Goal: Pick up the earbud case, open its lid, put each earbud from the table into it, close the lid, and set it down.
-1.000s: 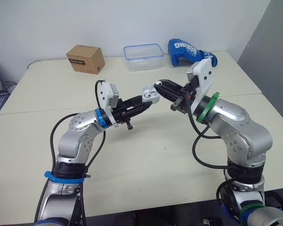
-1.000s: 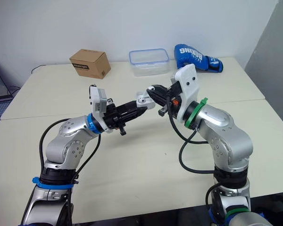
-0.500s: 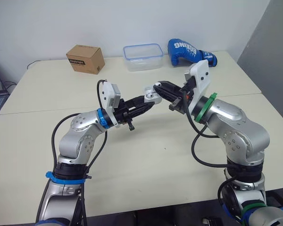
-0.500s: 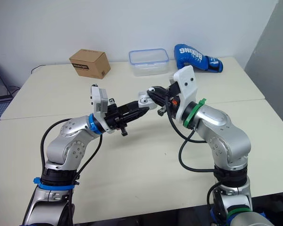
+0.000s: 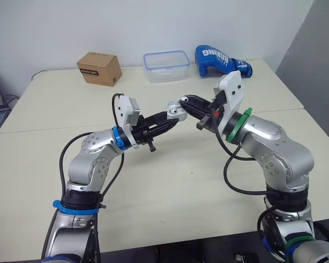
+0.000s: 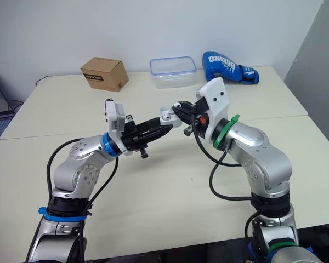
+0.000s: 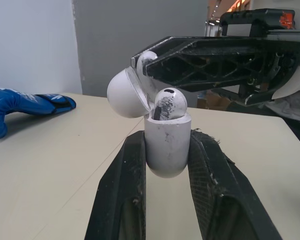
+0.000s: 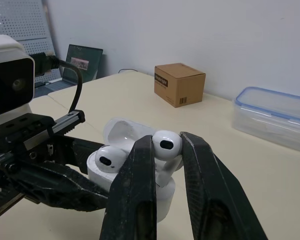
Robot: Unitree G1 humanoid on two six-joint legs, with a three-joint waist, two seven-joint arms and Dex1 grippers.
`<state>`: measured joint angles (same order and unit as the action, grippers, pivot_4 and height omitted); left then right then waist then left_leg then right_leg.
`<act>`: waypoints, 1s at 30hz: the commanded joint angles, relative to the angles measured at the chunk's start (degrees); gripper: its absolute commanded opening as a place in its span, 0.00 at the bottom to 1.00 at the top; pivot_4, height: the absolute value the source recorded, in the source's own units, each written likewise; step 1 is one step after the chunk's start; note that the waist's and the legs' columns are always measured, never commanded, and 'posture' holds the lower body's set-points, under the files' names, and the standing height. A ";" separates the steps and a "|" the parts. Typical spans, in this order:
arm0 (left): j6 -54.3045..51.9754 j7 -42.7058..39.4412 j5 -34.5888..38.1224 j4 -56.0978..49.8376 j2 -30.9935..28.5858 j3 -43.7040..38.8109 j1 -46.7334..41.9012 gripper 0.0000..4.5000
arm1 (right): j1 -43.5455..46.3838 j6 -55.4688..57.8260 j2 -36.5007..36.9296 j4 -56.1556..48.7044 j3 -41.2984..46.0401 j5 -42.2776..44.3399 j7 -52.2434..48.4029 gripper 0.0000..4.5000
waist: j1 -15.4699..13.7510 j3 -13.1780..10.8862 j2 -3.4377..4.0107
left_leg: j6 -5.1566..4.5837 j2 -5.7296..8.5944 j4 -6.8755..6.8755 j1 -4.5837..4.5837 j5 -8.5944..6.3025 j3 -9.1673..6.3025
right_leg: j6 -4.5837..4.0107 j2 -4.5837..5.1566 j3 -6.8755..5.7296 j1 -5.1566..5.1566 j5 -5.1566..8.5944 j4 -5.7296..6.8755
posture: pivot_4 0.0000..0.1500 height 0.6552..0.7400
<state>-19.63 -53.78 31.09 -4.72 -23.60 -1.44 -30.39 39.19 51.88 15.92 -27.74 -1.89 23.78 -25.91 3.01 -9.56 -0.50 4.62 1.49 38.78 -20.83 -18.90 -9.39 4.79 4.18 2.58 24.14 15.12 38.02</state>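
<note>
White case (image 7: 167,150), lid open with one earbud (image 8: 104,159) seated, is pinched in the left tool (image 7: 167,139) while the right tool (image 8: 167,142) pinches a second earbud (image 8: 166,145) just above it.

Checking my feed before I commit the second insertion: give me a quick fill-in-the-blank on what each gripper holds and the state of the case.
1. The jaws of the left gripper are shut on the ___.
2. The lid of that case stands ___.
3. The jaws of the right gripper pinch the second ___ at the case's mouth.
4. Counting the seated earbud, the case already holds ___.
Missing words: earbud case; open; earbud; one.
</note>
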 commanded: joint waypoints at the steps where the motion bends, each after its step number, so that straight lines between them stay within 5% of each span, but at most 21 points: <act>1: 0.21 0.28 1.06 -2.69 -0.01 -0.63 -1.37 0.18 | -0.01 -2.03 0.54 -2.01 -1.16 -0.33 0.46 0.08 | 0.00 0.00 0.00 | 0.00 0.00 0.00 0.00 0.00 0.00 | 0.00 0.00 0.00 0.00 0.00 0.00 | 1.00 1.00; 14: -0.61 0.72 1.81 -2.87 0.27 -1.06 -2.00 0.18 | -1.99 -7.88 2.81 -2.28 -6.75 -6.44 1.99 0.08 | 0.00 0.00 0.00 | 0.00 0.00 0.00 0.00 0.00 -0.01 | 0.00 0.00 -0.01 0.00 0.00 -0.01 | 1.00 1.00; 23: -0.52 0.65 1.59 -2.85 0.26 -1.05 -2.09 0.18 | -1.45 -6.80 1.89 -2.58 -5.22 -4.74 1.88 0.78 | 0.00 0.00 0.00 | 0.00 0.00 0.00 0.00 0.00 0.00 | 0.00 0.00 0.00 -0.01 0.00 -0.01 | 1.00 1.00; 30: -0.41 0.52 1.28 -3.05 0.12 -1.11 -1.71 0.18 | -0.05 -5.25 0.09 -2.44 -1.55 -1.36 1.64 0.78 | -0.01 0.00 0.00 | 0.00 0.00 0.00 0.00 0.00 0.00 | 0.00 0.00 0.00 -0.01 0.00 -0.02 | 1.00 1.00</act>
<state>-20.93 -53.12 31.47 -4.95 -23.49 -2.27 -30.72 37.19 46.96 16.71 -28.49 -4.26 19.94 -23.65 3.00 -9.56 -0.50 4.62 1.49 38.78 -20.83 -18.90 -9.39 4.79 4.18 2.58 24.13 15.12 38.01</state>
